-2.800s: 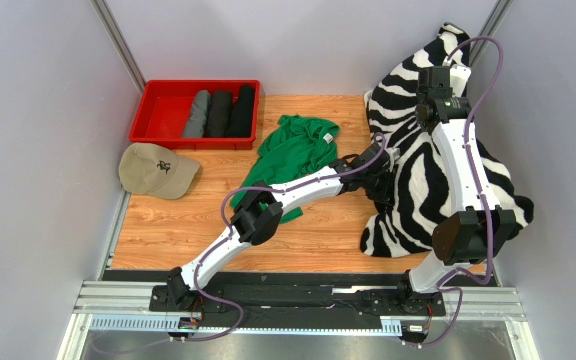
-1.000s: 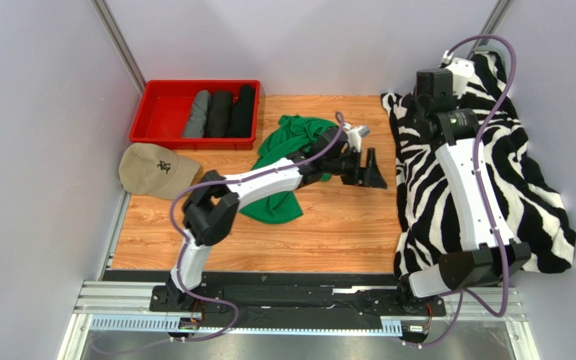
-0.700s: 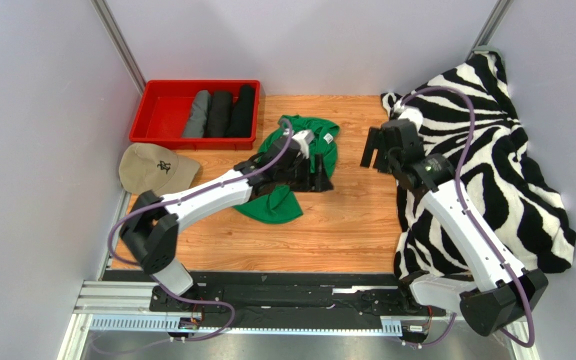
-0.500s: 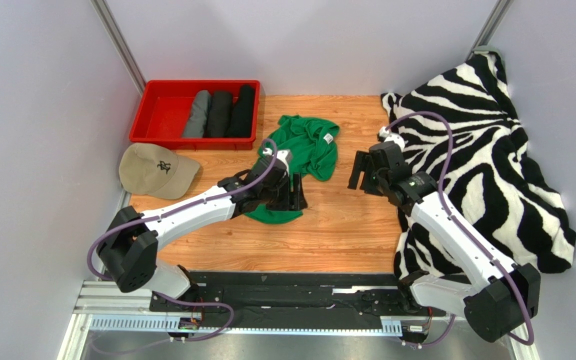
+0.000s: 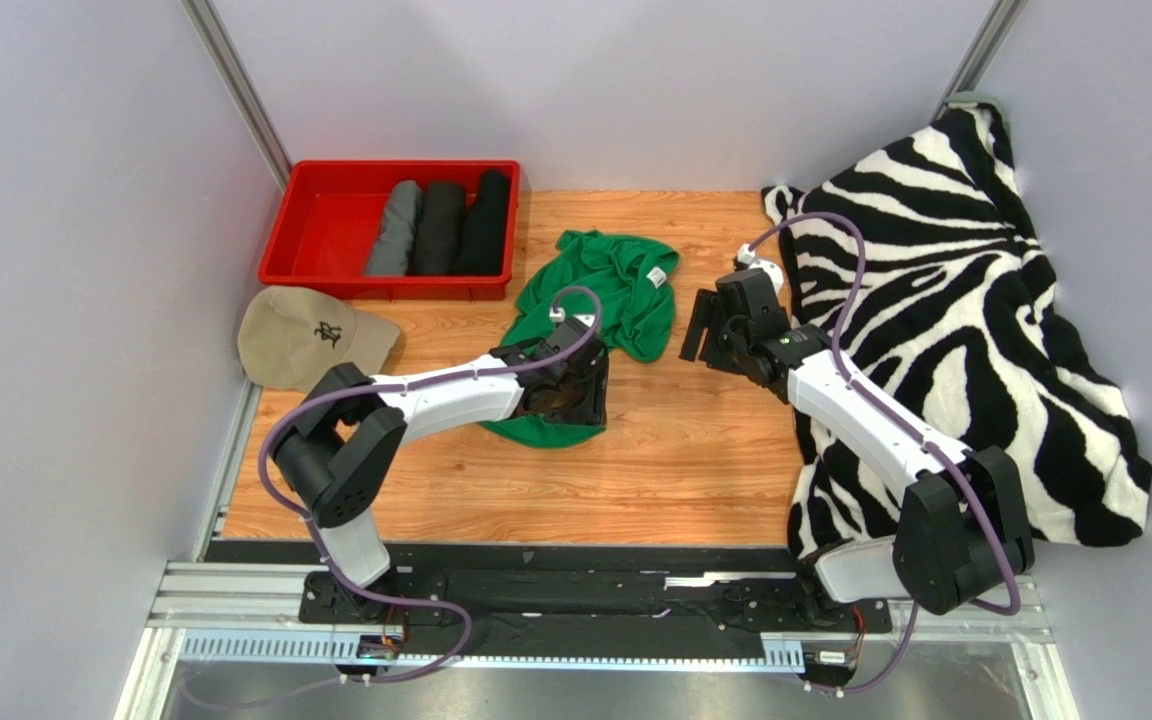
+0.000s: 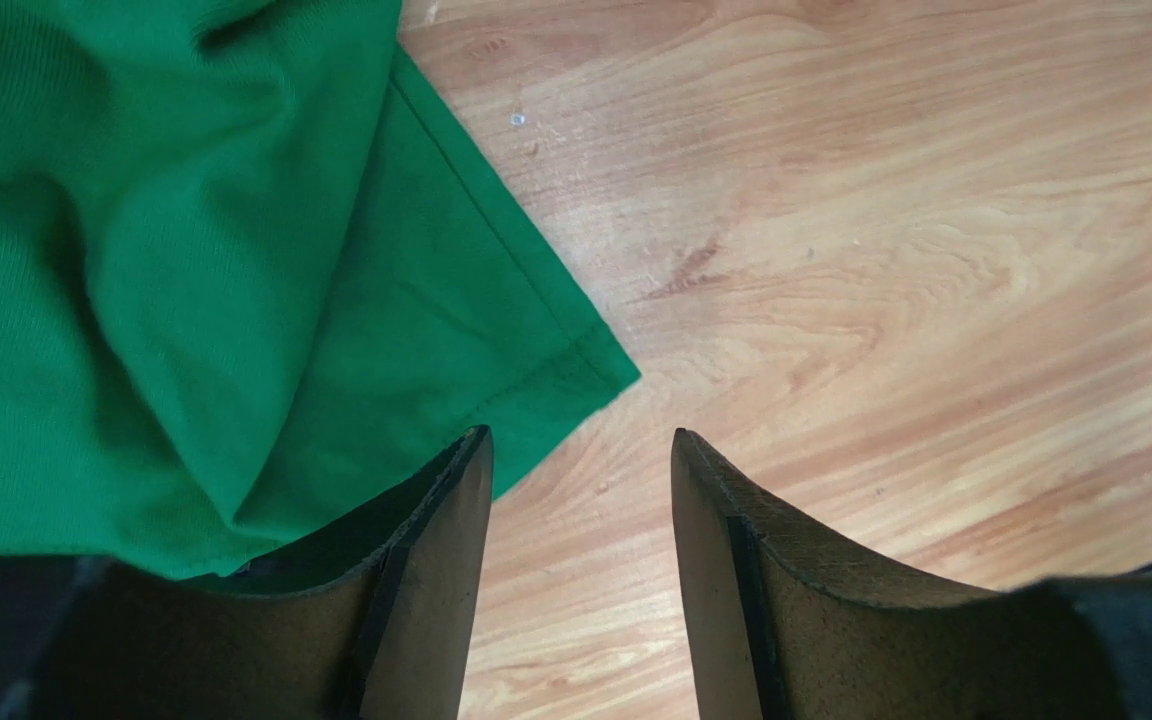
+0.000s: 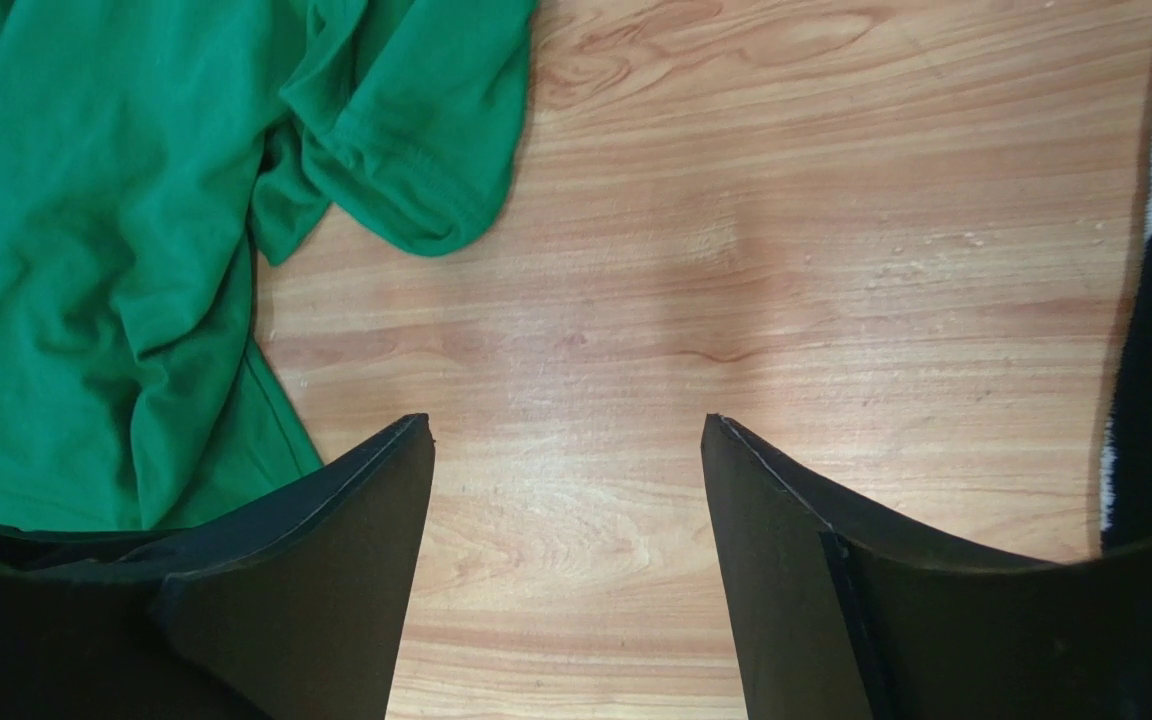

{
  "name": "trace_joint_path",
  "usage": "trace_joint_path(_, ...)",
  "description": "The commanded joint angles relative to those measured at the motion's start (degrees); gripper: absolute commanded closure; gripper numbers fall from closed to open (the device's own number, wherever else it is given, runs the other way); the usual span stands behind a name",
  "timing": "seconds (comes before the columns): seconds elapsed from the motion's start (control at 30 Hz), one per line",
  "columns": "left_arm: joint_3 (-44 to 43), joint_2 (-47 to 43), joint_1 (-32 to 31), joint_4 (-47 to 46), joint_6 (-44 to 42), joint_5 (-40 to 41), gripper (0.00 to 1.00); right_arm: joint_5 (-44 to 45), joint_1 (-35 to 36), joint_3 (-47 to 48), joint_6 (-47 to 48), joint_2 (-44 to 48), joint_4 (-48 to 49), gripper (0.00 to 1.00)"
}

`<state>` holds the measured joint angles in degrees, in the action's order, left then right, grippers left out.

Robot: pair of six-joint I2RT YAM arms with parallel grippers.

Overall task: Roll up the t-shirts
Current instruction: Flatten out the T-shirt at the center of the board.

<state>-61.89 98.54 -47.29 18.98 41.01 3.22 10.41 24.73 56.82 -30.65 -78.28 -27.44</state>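
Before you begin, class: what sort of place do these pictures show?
Likely a robot test booth: plain grey walls enclose a wooden table, and two arms are bolted to a metal rail.

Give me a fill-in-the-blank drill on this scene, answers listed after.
The tray is ____.
It holds ____ rolled shirts.
The unrolled t-shirt is ____.
The left gripper and right gripper both stand ____.
Missing words: red, three, green, open.
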Motion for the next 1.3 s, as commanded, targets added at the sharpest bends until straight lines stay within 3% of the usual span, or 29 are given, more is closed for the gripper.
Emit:
trace_joint_path(0.0,-2.6,2.4,-0.3,-2.2,-1.7,1.4,0.44,0.4,-1.3,2.9,-0.1,-1.0,3.8,0.3)
trace_joint_path(0.17,-3.1,5.7,-0.4,-3.2,-1.4,0.4,0.49,-1.5,-1.3,4.3,-0.8,-6.3,5.1,0.32)
trace_joint_path(0.27,-1.3,5.8,-0.5,-3.7,-0.2,1.0,0.65,-2.0,-1.3,5.7,-1.0,-8.6,5.7,0.32)
trace_joint_path(0.3,-0.4,4.3,-0.5,-3.3,0.3,2.5,0.78,-2.2,-1.4,6.2,-1.0,-10.4,5.8,0.33)
trace_joint_path(0.4,4.3,-2.4,-0.5,-1.9,2.5,7.7,0.95,-3.0,-0.8,8.2,-0.7,-14.0,6.3,0.35)
trace_joint_path(0.47,8.9,-8.7,-0.5,-0.9,4.5,10.3,1.0,-1.6,1.0,10.6,1.1,-15.9,6.2,0.37)
trace_joint_path(0.77,20.7,-27.8,-0.4,8.9,12.8,22.5,1.0,3.6,7.3,16.5,1.8,-26.1,3.5,0.41)
trace_joint_path(1.07,20.4,-31.7,-0.4,12.1,13.3,26.4,1.0,9.7,8.3,12.3,-1.5,-28.5,2.3,0.44)
trace_joint_path(1.17,20.2,-33.1,-0.3,12.1,12.8,27.4,1.0,7.5,8.2,11.8,-1.8,-29.2,4.2,0.52)
trace_joint_path(1.27,19.0,-33.9,-0.3,14.3,12.1,29.5,1.0,8.1,8.2,12.8,-2.0,-28.8,1.8,0.75)
